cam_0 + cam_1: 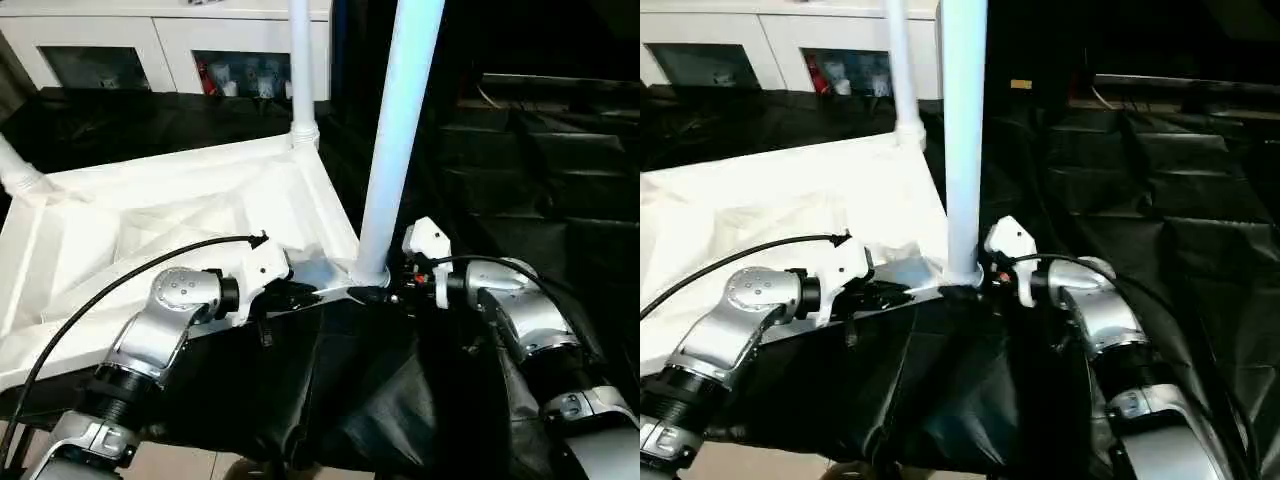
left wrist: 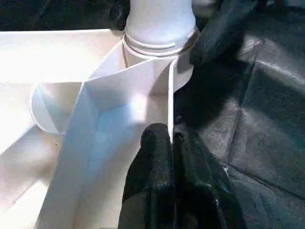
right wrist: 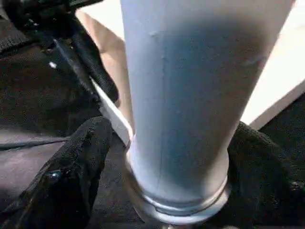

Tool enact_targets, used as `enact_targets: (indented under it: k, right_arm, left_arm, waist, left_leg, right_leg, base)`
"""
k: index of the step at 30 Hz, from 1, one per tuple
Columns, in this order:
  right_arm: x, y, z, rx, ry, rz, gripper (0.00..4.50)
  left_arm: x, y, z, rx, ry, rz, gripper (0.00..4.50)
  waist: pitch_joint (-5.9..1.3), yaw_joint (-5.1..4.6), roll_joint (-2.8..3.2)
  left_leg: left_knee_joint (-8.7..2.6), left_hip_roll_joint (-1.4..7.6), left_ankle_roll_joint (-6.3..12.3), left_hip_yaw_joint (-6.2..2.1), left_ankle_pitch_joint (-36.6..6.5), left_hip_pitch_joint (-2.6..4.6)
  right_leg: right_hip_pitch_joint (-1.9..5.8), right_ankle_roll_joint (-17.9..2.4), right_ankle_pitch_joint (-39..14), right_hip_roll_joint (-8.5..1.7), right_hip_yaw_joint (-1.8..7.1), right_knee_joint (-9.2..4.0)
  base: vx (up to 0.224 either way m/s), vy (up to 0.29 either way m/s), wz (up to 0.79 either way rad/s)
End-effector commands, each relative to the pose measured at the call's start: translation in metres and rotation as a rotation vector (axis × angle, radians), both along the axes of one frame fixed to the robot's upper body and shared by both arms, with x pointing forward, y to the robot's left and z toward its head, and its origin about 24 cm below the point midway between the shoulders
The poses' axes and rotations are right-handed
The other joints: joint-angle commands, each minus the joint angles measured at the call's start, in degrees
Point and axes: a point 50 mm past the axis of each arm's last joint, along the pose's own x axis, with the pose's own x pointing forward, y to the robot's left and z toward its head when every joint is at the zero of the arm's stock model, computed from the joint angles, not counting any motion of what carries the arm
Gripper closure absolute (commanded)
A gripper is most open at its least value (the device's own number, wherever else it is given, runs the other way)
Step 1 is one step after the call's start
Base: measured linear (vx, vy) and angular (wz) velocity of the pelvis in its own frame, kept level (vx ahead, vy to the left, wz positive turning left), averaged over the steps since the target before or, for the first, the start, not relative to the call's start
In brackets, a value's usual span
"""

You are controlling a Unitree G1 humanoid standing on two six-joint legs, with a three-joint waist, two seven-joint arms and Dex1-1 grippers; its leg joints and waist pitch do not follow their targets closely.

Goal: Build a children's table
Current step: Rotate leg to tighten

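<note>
Left gripper [image 2: 172,143]: clenched on tabletop [image 1: 150,230] edge wall, upside down on black cloth [image 1: 520,160].
Right gripper [image 3: 162,191]: fingers flank near-corner leg [image 1: 395,140], apparently grasping.
Handling: light, stiff, slippery plastic; grip low near socket [image 2: 159,40].

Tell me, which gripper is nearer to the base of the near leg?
Right. The right gripper has a finger on each side of the near leg at its base. The left gripper pinches the tabletop rim beside that corner socket.
</note>
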Motion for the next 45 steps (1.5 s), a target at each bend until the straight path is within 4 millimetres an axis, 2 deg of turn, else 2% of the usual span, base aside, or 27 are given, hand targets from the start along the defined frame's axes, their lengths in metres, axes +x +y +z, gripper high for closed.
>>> enact_targets:
  k: [1,4,5,8,10,16,17,19,20,21,23,24,27,29,32,33,34,35,36,38,39,42,45]
  right_arm:
    - [-0.004,0.006,0.0,0.011,0.018,0.054,0.95]
    - [-0.005,0.007,0.002,0.023,0.025,0.072,1.0]
    - [-0.005,0.007,0.002,0.025,0.025,0.074,1.31]
    - [-0.005,0.008,0.005,0.037,0.021,0.086,1.38]
    - [-0.005,0.009,0.005,0.039,0.02,0.093,1.68]
    - [-0.007,0.011,0.003,0.038,0.025,0.098,1.8]
    - [-0.008,0.012,0.002,0.041,0.025,0.095,1.81]
    - [-0.008,0.012,0.001,0.043,0.026,0.091,1.82]
    - [-0.006,0.015,-0.003,0.046,0.023,0.023,1.83]
    - [-0.005,0.016,-0.004,0.045,0.021,0.005,1.83]
    - [0.0,0.02,-0.01,0.044,0.008,-0.112,1.83]
    - [0.0,0.02,-0.01,0.044,0.008,-0.112,1.83]
    - [0.012,0.041,-0.021,0.094,0.004,-0.416,1.84]
    - [0.017,0.05,-0.023,0.107,0.004,-0.536,1.84]
    - [0.022,0.066,-0.022,0.123,0.001,-0.663,1.84]
    - [0.022,0.073,-0.02,0.123,-0.017,-0.666,1.84]
    - [0.022,0.085,-0.016,0.107,-0.07,-0.649,1.84]
    - [0.021,0.088,-0.015,0.098,-0.089,-0.643,1.84]
    - [0.021,0.088,-0.015,0.096,-0.093,-0.641,1.84]
    - [0.021,0.094,-0.013,0.133,-0.09,-0.605,1.84]
    - [0.021,0.094,-0.012,0.153,-0.082,-0.604,1.33]
    - [0.023,0.091,-0.009,0.192,-0.057,-0.613,1.14]
    - [0.027,0.082,-0.007,0.179,-0.072,-0.611,0.75]
  left_arm:
    - [0.002,-0.007,0.02,-0.075,-0.086,-0.045,4.5]
    - [0.0,-0.007,0.02,-0.079,-0.081,-0.052,4.5]
    - [0.0,-0.007,0.019,-0.078,-0.08,-0.052,4.5]
    - [-0.002,-0.006,0.017,-0.076,-0.07,-0.059,4.5]
    - [-0.003,-0.005,0.016,-0.073,-0.066,-0.062,4.5]
    - [-0.004,-0.005,0.013,-0.065,-0.06,-0.057,4.5]
    - [-0.003,-0.006,0.012,-0.061,-0.061,-0.046,4.5]
    - [-0.002,-0.006,0.011,-0.058,-0.063,-0.034,4.5]
    - [0.001,-0.011,0.009,-0.042,-0.075,0.003,4.5]
    - [0.002,-0.012,0.009,-0.04,-0.078,0.01,4.5]
    - [0.007,-0.021,0.008,-0.04,-0.102,0.051,4.5]
    - [0.007,-0.021,0.008,-0.04,-0.102,0.051,4.5]
    - [0.013,-0.054,0.004,-0.09,-0.094,0.139,4.5]
    - [0.016,-0.064,0.001,-0.086,-0.085,0.187,4.5]
    - [0.02,-0.077,-0.001,-0.084,-0.078,0.237,4.5]
    - [0.021,-0.08,-0.001,-0.082,-0.083,0.241,4.5]
    - [0.022,-0.084,0.0,-0.084,-0.094,0.241,4.5]
    - [0.022,-0.085,0.001,-0.087,-0.097,0.242,4.5]
    - [0.022,-0.085,0.001,-0.087,-0.097,0.242,4.5]
    - [0.023,-0.082,0.004,-0.091,-0.112,0.229,4.5]
    - [0.023,-0.081,0.004,-0.091,-0.117,0.225,4.5]
    - [0.02,-0.075,0.005,-0.101,-0.124,0.193,4.5]
    - [0.016,-0.065,0.005,-0.108,-0.125,0.149,4.5]
  waist:
    - [-3.91,0.02,-0.9]
    - [-4.01,0.08,-1.03]
    - [-4.0,0.11,-1.03]
    - [-4.0,0.11,-1.09]
    - [-3.98,0.1,-1.07]
    - [-4.08,0.1,-0.81]
    - [-4.05,0.14,-0.6]
    - [-4.12,0.22,-0.74]
    - [-4.08,0.31,-0.44]
    - [-3.96,0.14,-0.56]
    - [-3.93,-0.04,-0.22]
    - [-3.93,-0.13,-0.28]
    - [-3.69,-0.8,-0.17]
    - [-3.69,-0.85,-0.19]
    - [-3.54,-1.13,-0.07]
    - [-3.64,-1.14,-0.13]
    - [-3.81,-1.02,0.09]
    - [-3.87,-1.09,-0.25]
    - [-3.87,-1.09,-0.25]
    - [-4.08,-1.01,-0.4]
    - [-4.07,-0.96,-0.31]
    - [-4.25,-0.9,-0.29]
    - [-4.46,-1.07,0.16]
  left_leg:
    - [-3.96,4.32,5.86,-1.73,-9.55,1.46]
    - [-3.82,4.28,6.12,-1.67,-8.37,1.41]
    - [-3.78,4.27,6.33,-1.69,-8.14,1.35]
    - [-3.75,4.28,6.59,-1.67,-7.71,1.39]
    - [-3.74,4.24,6.55,-1.64,-8.26,1.41]
    - [-3.76,4.26,5.81,-1.71,-8.56,1.47]
    - [-3.76,4.22,5.84,-1.75,-8.51,1.39]
    - [-3.7,4.23,6.04,-1.73,-8.12,1.39]
    - [-3.71,4.23,5.99,-1.76,-8.32,1.44]
    - [-3.82,4.28,5.83,-1.74,-8.6,1.39]
    - [-3.93,4.19,4.47,-1.95,-9.96,1.4]
    - [-4.01,4.17,4.1,-1.96,-10.35,1.47]
    - [-4.37,4.03,1.6,-2.06,-13.33,1.59]
    - [-4.43,3.95,0.85,-2.14,-14.89,1.88]
    - [-4.63,3.75,0.04,-2.21,-16.72,1.9]
    - [-4.64,3.73,0.0,-2.28,-16.7,1.93]
    - [-4.56,3.82,0.19,-2.2,-16.08,2.04]
    - [-4.54,3.74,0.71,-2.12,-15.07,1.81]
    - [-4.54,3.74,0.71,-2.12,-15.07,1.81]
    - [-4.44,3.79,2.1,-2.09,-13.7,1.56]
    - [-4.41,3.77,2.31,-2.11,-13.61,1.55]
    - [-4.31,3.81,3.17,-2.09,-12.5,1.44]
    - [-4.29,3.86,3.2,-2.17,-11.93,1.27]
  right_leg:
    - [2.33,-16.28,-8.8,-3.89,2.93,-3.23]
    - [2.41,-16.45,-7.66,-3.88,2.92,-3.05]
    - [2.45,-16.47,-7.46,-3.93,2.91,-3.01]
    - [2.42,-16.56,-7.28,-3.89,2.89,-2.95]
    - [2.39,-16.4,-7.92,-3.84,2.88,-3.05]
    - [2.42,-16.37,-7.87,-3.83,2.89,-3.02]
    - [2.45,-16.53,-7.31,-3.81,2.87,-2.96]
    - [2.52,-16.67,-6.31,-3.81,2.88,-2.85]
    - [2.42,-16.75,-6.4,-3.82,2.86,-2.86]
    - [2.33,-16.61,-6.77,-3.79,2.92,-3.03]
    - [2.41,-16.27,-8.35,-3.96,2.99,-3.22]
    - [2.4,-16.14,-8.82,-3.9,2.96,-3.31]
    - [2.24,-15.34,-12.69,-3.98,3.08,-3.8]
    - [2.12,-14.29,-15.25,-4.07,3.13,-4.2]
    - [1.94,-12.8,-18.42,-3.97,3.15,-4.64]
    - [2.07,-12.54,-18.6,-4.05,3.13,-4.66]
    - [1.93,-12.32,-17.35,-4.07,3.2,-4.71]
    - [2.01,-12.46,-15.61,-3.94,3.2,-4.56]
    - [2.01,-12.46,-15.61,-3.94,3.2,-4.56]
    - [2.28,-12.69,-13.99,-4.0,3.11,-4.28]
    - [2.3,-12.77,-13.95,-4.04,3.11,-4.23]
    - [2.36,-12.84,-13.63,-4.11,3.12,-4.17]
    - [2.56,-13.37,-11.71,-4.05,3.01,-3.79]
  base:
    - [0.0,0.0,0.0]
    - [0.0,0.0,0.0]
    - [0.0,0.0,0.0]
    - [0.0,0.0,0.0]
    - [0.0,0.0,0.0]
    - [0.0,0.0,0.0]
    - [0.0,0.0,0.0]
    - [0.0,0.0,0.0]
    - [0.0,0.0,0.0]
    - [0.0,0.0,0.0]
    - [0.0,0.0,0.0]
    - [0.0,0.0,0.0]
    - [0.0,0.0,0.0]
    - [0.0,0.0,0.0]
    - [0.0,0.0,0.0]
    - [0.0,0.0,0.0]
    - [0.0,0.0,0.0]
    - [0.0,0.0,0.0]
    - [0.0,0.0,0.0]
    - [0.0,0.0,0.0]
    - [0.0,0.0,0.0]
    - [0.0,0.0,0.0]
    - [0.0,0.0,0.0]
